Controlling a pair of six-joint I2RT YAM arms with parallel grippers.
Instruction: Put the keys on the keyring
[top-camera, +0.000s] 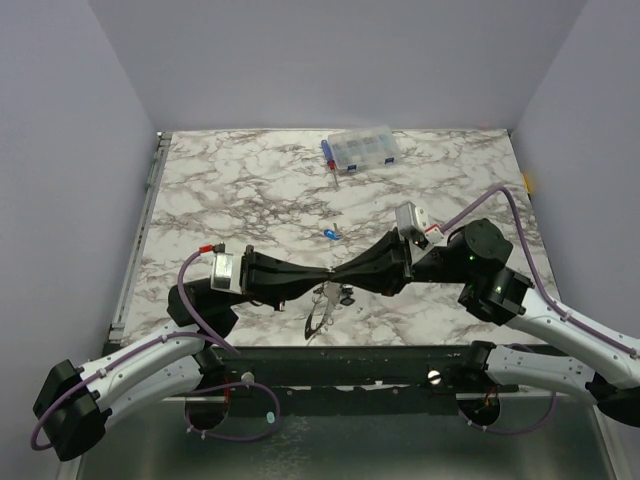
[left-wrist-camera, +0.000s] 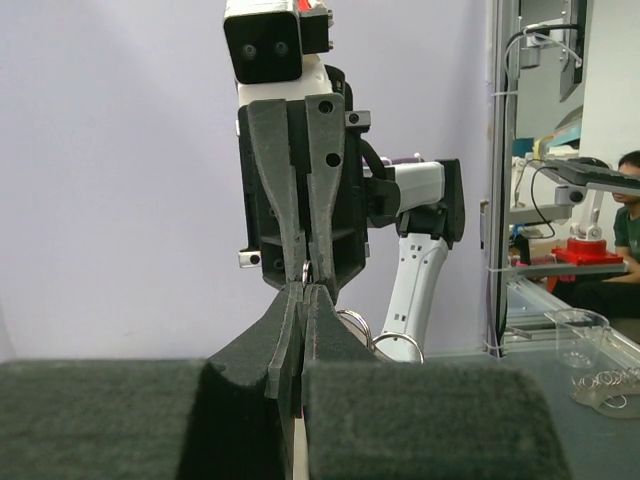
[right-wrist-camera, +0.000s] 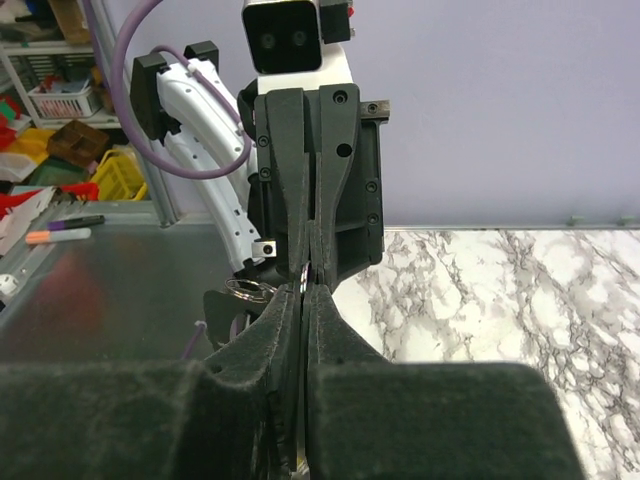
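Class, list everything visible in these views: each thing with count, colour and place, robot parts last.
marble table: one, white with grey veins, under everything.
clear plastic compartment box: one, blue parts inside, table's far edge.
thin silver-grey metal keyring: one, at the meeting fingertips.
small blue key tag: one, beyond the fingertips.
small dark tag: one, beside the keyring.
left gripper: one, black, shut on keyring.
right gripper: one, black, shut on keyring, tips touching left's.

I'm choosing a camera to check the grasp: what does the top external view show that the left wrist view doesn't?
Only top external: the blue key on the marble table and the clear compartment box. Only left wrist: a person in the background. Both: the keyring, thin metal pinched at the tips, plus left gripper and right gripper shut, meeting tip to tip.
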